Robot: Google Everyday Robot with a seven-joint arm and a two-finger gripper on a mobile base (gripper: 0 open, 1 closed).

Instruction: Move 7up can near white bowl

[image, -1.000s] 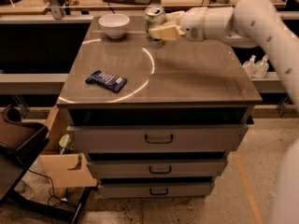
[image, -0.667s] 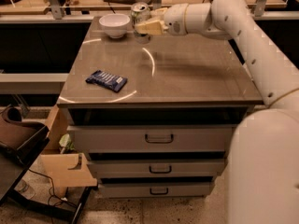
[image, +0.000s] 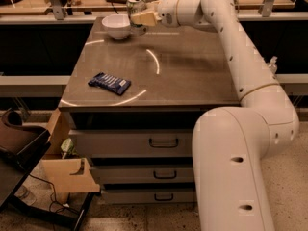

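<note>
- The arm (image: 250, 81) reaches from the 5 o'clock side of the view across to 11 o'clock. Its lower part and the base are cut off at the bottom edge.
- The table (image: 192, 76) carries all the task's things. Its far edge at 12 o'clock lies behind the bowl and the gripper, so it is hard to follow there.
- The bowl (image: 117, 28) stands upright in the table's 11 o'clock corner. It looks empty.
- The packet (image: 109, 83) lies flat toward 7 o'clock, well apart from the bowl. It has no part in the task.
- The can (image: 135, 3) is upright at the bowl's 1 o'clock, just beside it. In my judgement the carrying is nearly finished, because the can is already near the bowl.
- What remains is to set the can down, then let go and pull back. The can's bottom is hidden behind a finger, but it hangs above the table; I cannot tell if it touches the bowl's rim.
- The gripper (image: 139, 16) is at the can's 3 o'clock, closed around its lower half. Only the near finger shows clearly; the other one is behind the can.
</note>
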